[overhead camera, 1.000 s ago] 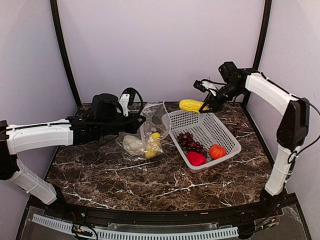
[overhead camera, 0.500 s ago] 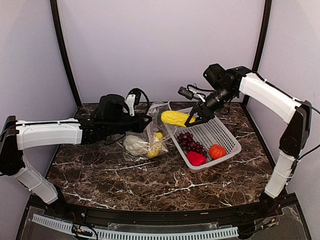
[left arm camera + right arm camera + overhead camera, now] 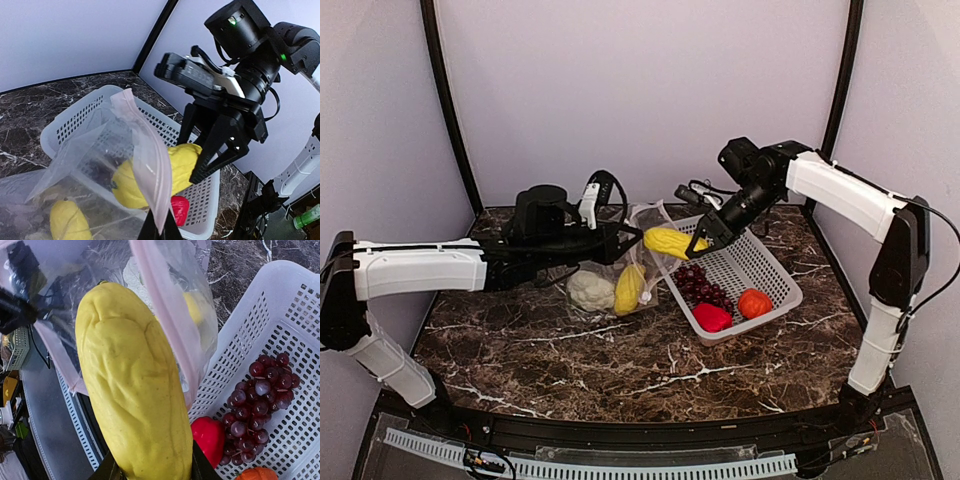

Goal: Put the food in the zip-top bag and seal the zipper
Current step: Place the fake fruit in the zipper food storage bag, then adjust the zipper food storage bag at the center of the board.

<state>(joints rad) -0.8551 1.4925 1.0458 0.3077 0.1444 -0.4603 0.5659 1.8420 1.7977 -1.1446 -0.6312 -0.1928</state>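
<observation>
The left pincer [image 3: 618, 240] pinches the zipper [image 3: 150, 165] edge of the zip-top bag [image 3: 642, 232], holding its mouth up. The cauliflower [image 3: 589, 290] and a yellow piece [image 3: 629, 288] lie in the bag, on the tabletop [image 3: 620, 370], which is bare toward the near edge. The right pincer [image 3: 701, 238] clamps the second yellow piece [image 3: 669, 241] at the bag's mouth, beside the basket [image 3: 775, 262] rim. The basket holds the grapes [image 3: 701, 283], red pepper [image 3: 712, 317] and tomato [image 3: 753, 302].

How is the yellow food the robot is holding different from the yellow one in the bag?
The held yellow piece hangs in the air at the bag's mouth; the bagged yellow piece rests inside the zip-top bag. The right gripper clamps the held one; nothing grips the bagged one. Both are yellow and longish.
</observation>
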